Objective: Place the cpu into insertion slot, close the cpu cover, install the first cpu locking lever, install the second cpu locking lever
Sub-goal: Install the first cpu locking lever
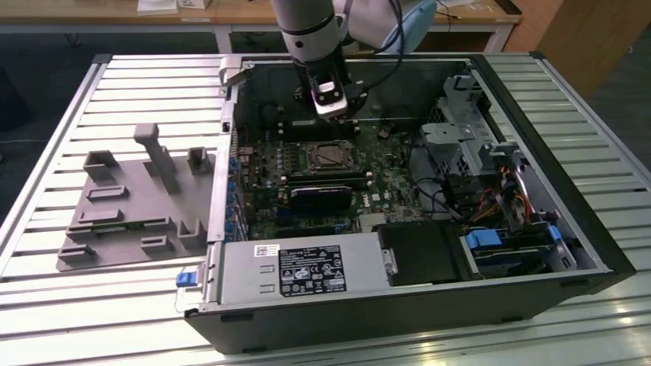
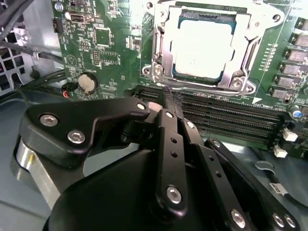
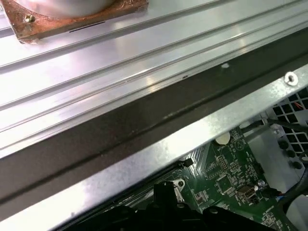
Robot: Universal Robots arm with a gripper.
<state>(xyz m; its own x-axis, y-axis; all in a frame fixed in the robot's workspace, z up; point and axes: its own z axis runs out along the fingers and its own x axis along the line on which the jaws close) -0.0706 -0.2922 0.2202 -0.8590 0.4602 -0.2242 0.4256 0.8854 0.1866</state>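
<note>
The cpu (image 2: 201, 44), with its pale silvery top, lies in the insertion slot (image 1: 328, 155) on the green board. The silvery cpu cover (image 2: 161, 45) lies flat around it as a frame, with the chip showing through its window. A thin metal lever (image 2: 211, 88) runs along the socket's edge nearest my fingers. My black gripper (image 2: 172, 98) is shut with nothing between its fingers; its tips hover just off that socket edge, over the long black memory slots (image 2: 226, 115). In the exterior view the gripper (image 1: 336, 116) hangs inside the case, just behind the socket.
The open computer case (image 1: 600, 252) lies on a slatted metal table (image 1: 61, 305). A grey moulded fixture (image 1: 133, 206) sits to the exterior view's left. A power supply (image 1: 295, 271) and drive bays (image 1: 508, 244) fill the near side. A copper-edged metal part (image 3: 29, 21) rests on the slats.
</note>
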